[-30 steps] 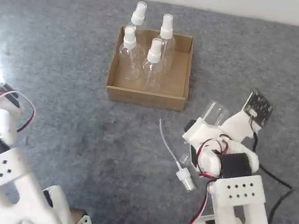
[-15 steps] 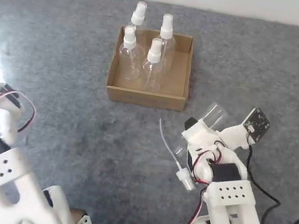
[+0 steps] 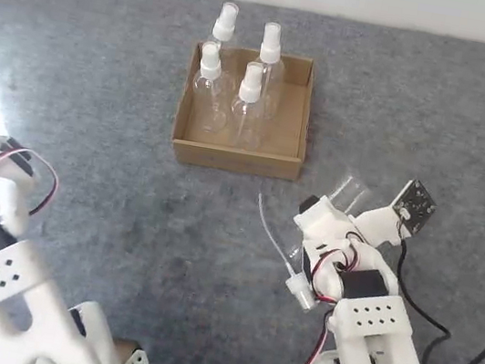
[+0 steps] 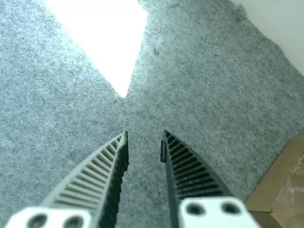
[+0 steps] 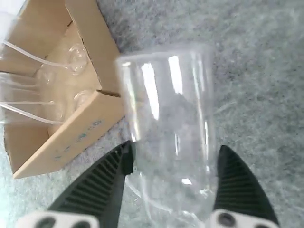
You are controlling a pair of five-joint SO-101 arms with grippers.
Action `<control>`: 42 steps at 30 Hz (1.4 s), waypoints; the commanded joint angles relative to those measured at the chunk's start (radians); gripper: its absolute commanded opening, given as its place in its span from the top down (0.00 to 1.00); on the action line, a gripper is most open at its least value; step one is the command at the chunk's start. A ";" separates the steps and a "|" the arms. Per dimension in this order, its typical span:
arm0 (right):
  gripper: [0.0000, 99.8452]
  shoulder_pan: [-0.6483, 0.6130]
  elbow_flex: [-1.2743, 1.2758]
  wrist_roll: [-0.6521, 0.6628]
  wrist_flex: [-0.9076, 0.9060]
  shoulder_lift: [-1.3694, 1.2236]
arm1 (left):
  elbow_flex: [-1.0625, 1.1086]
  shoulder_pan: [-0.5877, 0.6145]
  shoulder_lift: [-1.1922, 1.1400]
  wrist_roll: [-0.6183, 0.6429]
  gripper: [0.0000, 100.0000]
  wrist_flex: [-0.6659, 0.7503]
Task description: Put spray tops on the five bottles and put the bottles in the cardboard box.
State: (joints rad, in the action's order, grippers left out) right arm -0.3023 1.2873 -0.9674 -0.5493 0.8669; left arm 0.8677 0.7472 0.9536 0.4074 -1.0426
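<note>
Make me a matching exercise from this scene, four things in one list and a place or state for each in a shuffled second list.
Things:
1. left claw
2. right claw
3. loose spray top
4. cardboard box

States:
A. lies on the carpet, tube attached
B. has capped bottles standing in it
C. open, nothing in it
D. opening around an uncapped bottle

Pairs: 1-C, 2-D, 3-A, 4-B

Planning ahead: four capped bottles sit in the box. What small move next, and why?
Probably send the left jaws to the loose spray top lying beside the right arm: the right jaws are opening around the last bottle, uncapped, and the left jaws are open and empty.
</note>
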 commanded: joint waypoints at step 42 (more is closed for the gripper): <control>0.98 0.088 -0.394 0.773 -0.088 0.033 | 0.024 -0.003 0.026 0.009 0.89 0.077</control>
State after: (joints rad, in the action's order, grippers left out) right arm -0.1780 0.9605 -0.2447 -0.7135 0.8669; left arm 0.8968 0.7472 0.9536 0.4074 -0.9920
